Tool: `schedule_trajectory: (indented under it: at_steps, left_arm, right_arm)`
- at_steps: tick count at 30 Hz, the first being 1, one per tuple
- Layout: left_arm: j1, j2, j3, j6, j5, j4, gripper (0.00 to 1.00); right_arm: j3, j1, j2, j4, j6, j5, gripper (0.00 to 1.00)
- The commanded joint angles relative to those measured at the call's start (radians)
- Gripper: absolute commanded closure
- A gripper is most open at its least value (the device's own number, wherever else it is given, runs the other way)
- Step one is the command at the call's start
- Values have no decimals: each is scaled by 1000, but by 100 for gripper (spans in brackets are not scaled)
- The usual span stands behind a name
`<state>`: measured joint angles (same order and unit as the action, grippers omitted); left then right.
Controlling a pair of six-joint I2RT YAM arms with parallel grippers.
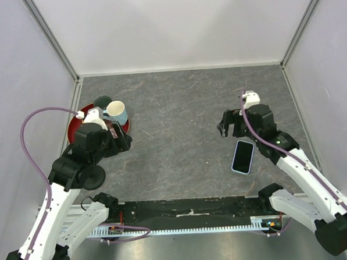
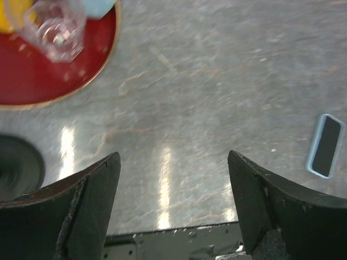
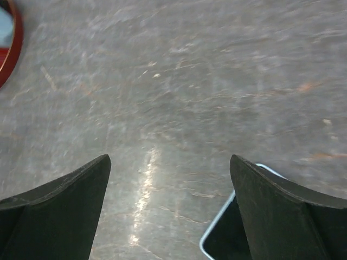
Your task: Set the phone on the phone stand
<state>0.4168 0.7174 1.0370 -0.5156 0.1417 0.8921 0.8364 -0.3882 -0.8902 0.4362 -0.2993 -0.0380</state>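
Note:
The phone (image 1: 243, 156), black screen in a light blue case, lies flat on the grey table at the right. My right gripper (image 1: 226, 127) hovers open and empty just beyond the phone's far end; the right wrist view shows the phone's corner (image 3: 221, 239) beside the right finger, with the gripper (image 3: 171, 162) over bare table. The phone stand's black disc base (image 1: 94, 176) sits at the left, partly under my left arm; its stem and cradle are hidden. My left gripper (image 1: 125, 142) is open and empty. The left wrist view shows the gripper (image 2: 173, 162), the disc (image 2: 16, 165) and the far phone (image 2: 326, 146).
A red round tray (image 1: 73, 128) at the far left holds a pale blue mug (image 1: 117, 112), a dark cup (image 1: 103, 101) and a clear glass (image 2: 57, 32). White walls enclose the table. A black rail (image 1: 189, 208) runs along the near edge.

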Motion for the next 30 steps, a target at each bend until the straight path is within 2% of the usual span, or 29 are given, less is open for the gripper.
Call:
schedule_trajectory:
  at_steps: [1, 4, 9, 11, 13, 16, 18, 20, 25, 30]
  left_arm:
    - [4, 40, 58, -170, 210, 244, 14]
    - [4, 53, 144, -300, 303, 381, 13]
    - [4, 73, 291, -281, 407, 507, 20]
    - [4, 83, 307, -332, 491, 589, 23]
    - [2, 88, 296, -342, 509, 610, 22]
    - [-4, 94, 253, -362, 532, 646, 13]
    - [-27, 99, 216, -380, 510, 647, 10]
    - [-48, 114, 198, -406, 500, 645, 11]
    - [-125, 171, 209, -428, 447, 646, 27]
    - [-200, 120, 199, -411, 414, 645, 38]
  right_arm:
    - [-22, -72, -50, -165, -37, 96, 2]
    - [-40, -98, -85, -195, -40, 90, 2]
    - [-85, -103, -102, -269, -21, 112, 2]
    - [-88, -101, -104, -271, 9, 115, 2]
    - [-95, -104, -95, -266, 34, 107, 2]
    - [-120, -103, -63, -261, 78, 72, 2]
    - [-132, -103, -38, -260, 83, 44, 2]
    - [-135, -103, -29, -264, 85, 46, 2]
    - [-146, -103, -9, -280, 78, 75, 2]
    - [-155, -103, 13, -287, 72, 93, 2]
